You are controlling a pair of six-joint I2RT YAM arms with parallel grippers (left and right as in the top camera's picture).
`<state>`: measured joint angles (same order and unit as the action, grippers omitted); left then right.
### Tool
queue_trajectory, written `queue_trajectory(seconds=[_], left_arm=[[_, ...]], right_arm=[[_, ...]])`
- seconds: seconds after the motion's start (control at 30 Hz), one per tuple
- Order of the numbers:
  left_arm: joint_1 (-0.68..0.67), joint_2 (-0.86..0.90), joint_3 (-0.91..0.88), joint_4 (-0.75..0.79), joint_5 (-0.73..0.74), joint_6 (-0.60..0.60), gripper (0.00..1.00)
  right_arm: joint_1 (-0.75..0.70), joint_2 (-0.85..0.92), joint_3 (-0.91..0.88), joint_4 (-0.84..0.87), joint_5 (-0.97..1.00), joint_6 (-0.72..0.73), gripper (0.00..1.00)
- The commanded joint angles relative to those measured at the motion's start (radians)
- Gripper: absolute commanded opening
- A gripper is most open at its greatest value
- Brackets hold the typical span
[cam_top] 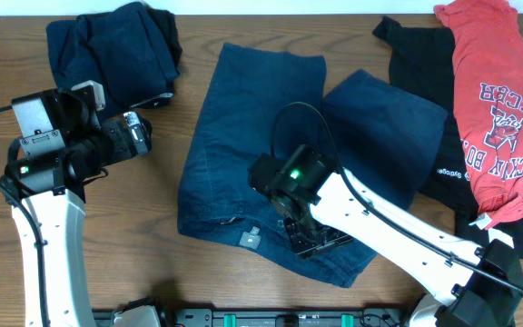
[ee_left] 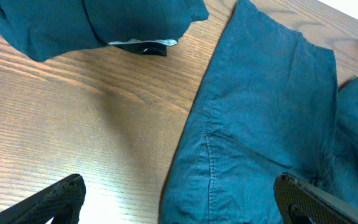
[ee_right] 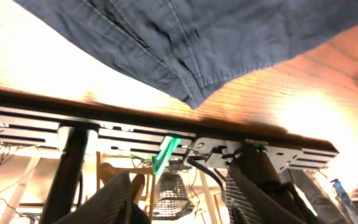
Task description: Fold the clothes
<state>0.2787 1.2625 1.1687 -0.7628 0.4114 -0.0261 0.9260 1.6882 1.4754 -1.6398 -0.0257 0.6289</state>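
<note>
While left claw gapes wide and right claw half-open, the denim shorts run near-to-far, waistband nearest.

Your tabletop is wood, brown with the grain running across it, smooth, with a soft sheen where the light hits. The shorts are denim: matt navy, a fine weave, and raised stitched seams on the left wrist view. The dark pile at the back is softer matt cloth, creased. The red tee is thin knit with flat dark print, and the black tee beside it is matt too. Your left arm and right arm wear smooth white plastic, slightly glossy. The left end effector's fingers look like rough matt black plastic. Under the tabletop's edge, the rail looks like dark metal.
</note>
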Motion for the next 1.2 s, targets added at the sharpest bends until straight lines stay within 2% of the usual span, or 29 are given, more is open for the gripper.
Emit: queue_trajectory(seconds=[0.0,0.13,0.3,0.4,0.63,0.8,0.87,1.17], left_arm=[[-0.003,0.011,0.023,-0.004,-0.005,-0.002,0.98],[-0.003,0.011,0.014,-0.011,-0.005,-0.002,0.98],[-0.027,0.025,0.004,-0.038,-0.005,-0.002,0.99],[-0.053,0.034,0.004,-0.037,-0.005,-0.002,0.99],[-0.062,0.031,0.004,-0.014,-0.005,-0.002,0.99],[-0.079,0.037,0.004,-0.059,-0.005,-0.013,0.99],[-0.105,0.047,0.004,-0.084,-0.005,-0.013,0.94],[-0.255,0.158,0.004,-0.116,-0.005,-0.063,0.89]], right_arm=[[-0.005,-0.018,-0.006,0.03,0.036,0.04,0.43],[-0.059,-0.041,-0.003,0.138,0.105,0.008,0.41],[-0.201,-0.04,-0.003,0.402,0.049,-0.226,0.49],[-0.293,-0.011,-0.003,0.584,-0.001,-0.354,0.5],[-0.456,0.145,-0.003,0.915,-0.04,-0.519,0.5],[-0.505,0.254,-0.003,0.983,-0.059,-0.559,0.46],[-0.513,0.261,-0.003,0.99,-0.061,-0.559,0.46],[-0.513,0.256,-0.003,1.037,-0.085,-0.613,0.51]])
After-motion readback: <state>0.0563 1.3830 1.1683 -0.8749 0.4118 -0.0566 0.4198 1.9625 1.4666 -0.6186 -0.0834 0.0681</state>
